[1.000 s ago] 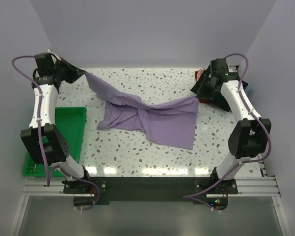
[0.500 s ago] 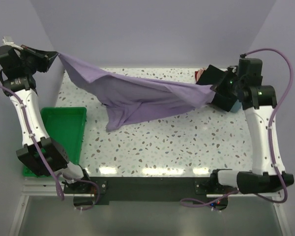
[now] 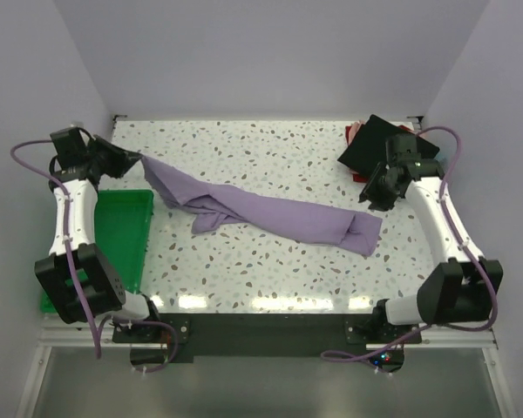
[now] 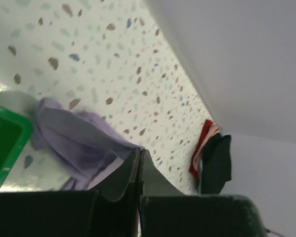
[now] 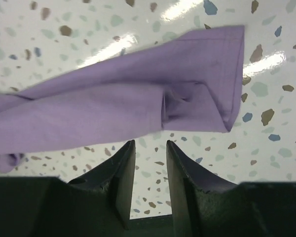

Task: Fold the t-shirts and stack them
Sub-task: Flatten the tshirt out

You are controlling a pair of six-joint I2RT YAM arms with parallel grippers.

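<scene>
Lavender t-shirt [image 3: 270,212] lies bunched along the bench [image 3: 270,148]; left end effector [image 3: 132,162] pinches its left end, right end effector [image 3: 372,193] hovers narrowly parted, empty.

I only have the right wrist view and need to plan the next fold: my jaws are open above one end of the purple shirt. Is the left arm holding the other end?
Observer: It looks so. The left gripper has its jaws shut, and the lavender t-shirt runs right up to them.
Operator: How does the shirt lie overall?
Observer: As a long bunched band across the table, from the left gripper to a folded-over end near the right gripper.
Operator: Where is the stack?
Observer: In the far right corner, beyond your arm: a black t-shirt on top, with a red one showing at its edge.
</scene>
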